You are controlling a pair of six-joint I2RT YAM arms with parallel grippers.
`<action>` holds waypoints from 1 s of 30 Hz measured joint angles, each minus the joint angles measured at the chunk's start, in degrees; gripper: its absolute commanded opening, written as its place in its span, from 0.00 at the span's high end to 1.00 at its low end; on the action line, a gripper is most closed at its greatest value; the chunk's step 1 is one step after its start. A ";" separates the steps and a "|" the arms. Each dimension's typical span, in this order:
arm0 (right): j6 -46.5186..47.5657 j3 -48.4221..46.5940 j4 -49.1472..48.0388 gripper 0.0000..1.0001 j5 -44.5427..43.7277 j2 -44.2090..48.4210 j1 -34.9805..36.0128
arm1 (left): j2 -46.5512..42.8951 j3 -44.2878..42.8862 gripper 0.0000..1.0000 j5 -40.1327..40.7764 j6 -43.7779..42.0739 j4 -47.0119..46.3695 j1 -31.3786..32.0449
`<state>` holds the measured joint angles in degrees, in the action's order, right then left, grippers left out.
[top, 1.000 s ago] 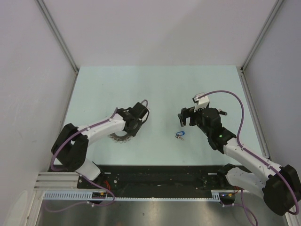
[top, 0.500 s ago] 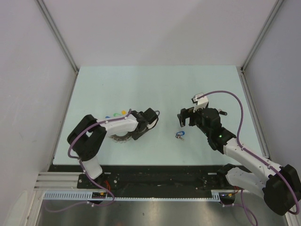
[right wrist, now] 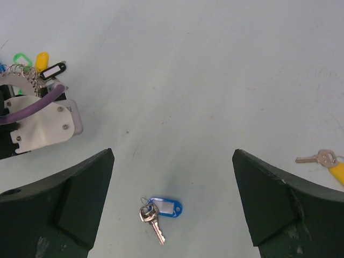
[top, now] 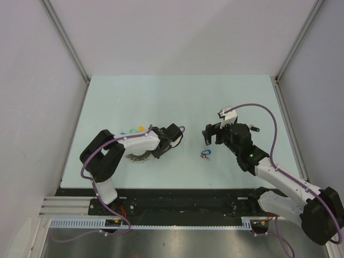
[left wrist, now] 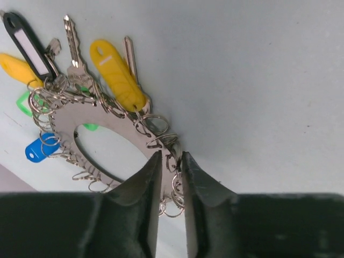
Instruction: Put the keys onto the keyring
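Keyring [left wrist: 63,124] rim between left fingers [left wrist: 140,183], arm [top: 131,141] folded low.

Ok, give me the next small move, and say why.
Probably close the left fingers fully on the keyring. Its rim sits between them, with a slight gap showing. The right fingers stand wide open above the blue key, so a firm hold on the ring likely comes first.

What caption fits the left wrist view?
Left gripper straddling the rim of the keyring, tagged keys fanned across the table.
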<state>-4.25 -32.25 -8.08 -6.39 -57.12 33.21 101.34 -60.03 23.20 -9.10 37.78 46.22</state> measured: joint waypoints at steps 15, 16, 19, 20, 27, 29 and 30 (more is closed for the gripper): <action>0.02 0.00 -0.02 0.02 0.02 -0.09 0.04 | 0.22 -4.17 1.00 -1.36 17.00 1.86 0.09; 0.02 0.00 0.00 0.02 0.02 -0.09 0.04 | 0.26 -5.42 1.00 -1.36 19.43 2.49 0.09; 0.02 0.00 -0.09 0.02 0.02 -0.28 0.04 | 0.48 -8.35 0.95 -1.36 25.31 2.99 0.13; 0.02 0.00 -0.13 0.02 0.02 -0.39 0.04 | 0.66 -9.20 0.93 -1.33 27.10 3.04 0.13; 0.04 0.00 -0.22 0.02 0.02 -0.46 0.04 | 1.46 -10.73 0.47 -0.81 31.91 2.58 0.15; 0.04 0.00 -0.22 0.02 0.04 -0.46 0.04 | 0.70 -10.21 0.39 -0.59 31.69 1.79 0.15; 0.04 0.00 -0.22 0.02 0.04 -0.46 0.04 | -0.26 -9.62 0.39 -0.50 31.47 1.44 0.15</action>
<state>-4.21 -32.25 -8.29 -6.35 -57.58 33.26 101.08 -69.65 22.70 22.37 39.22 46.37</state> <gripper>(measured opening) 0.980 0.572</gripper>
